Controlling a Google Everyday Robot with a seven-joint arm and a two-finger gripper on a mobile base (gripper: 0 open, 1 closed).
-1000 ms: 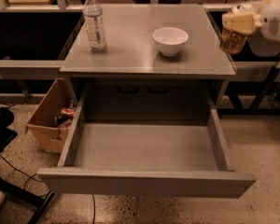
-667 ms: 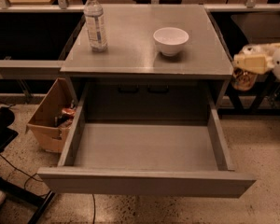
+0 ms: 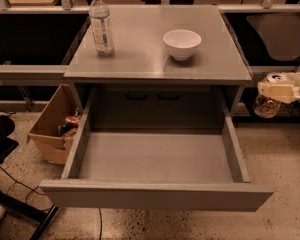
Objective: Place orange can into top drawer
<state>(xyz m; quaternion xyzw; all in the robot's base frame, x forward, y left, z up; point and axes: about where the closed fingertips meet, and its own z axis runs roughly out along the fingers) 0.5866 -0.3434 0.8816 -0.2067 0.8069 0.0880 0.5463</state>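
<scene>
I've got the gripper out at the far right edge of my view, off the right side of the table and a little below its top, and it's closed on the orange can. One pale finger runs straight across the can's middle, the silver top peeks out just above that finger, and the mottled orange-brown body hangs just below it. So the can is in the grasp and in the air, not resting on anything I can see. The top drawer is pulled wide open, down and to the left of the gripper. Its right side wall is the nearest part to the can, but the two are apart and the can sits outside the drawer, beyond that wall. Up and to the left of the gripper, the white bowl stands on the tabletop. Farther left on the same top is the clear water bottle, upright. Way off to the left of the gripper, past the drawer, a brown cardboard box sits on the floor beside the drawer's left wall
</scene>
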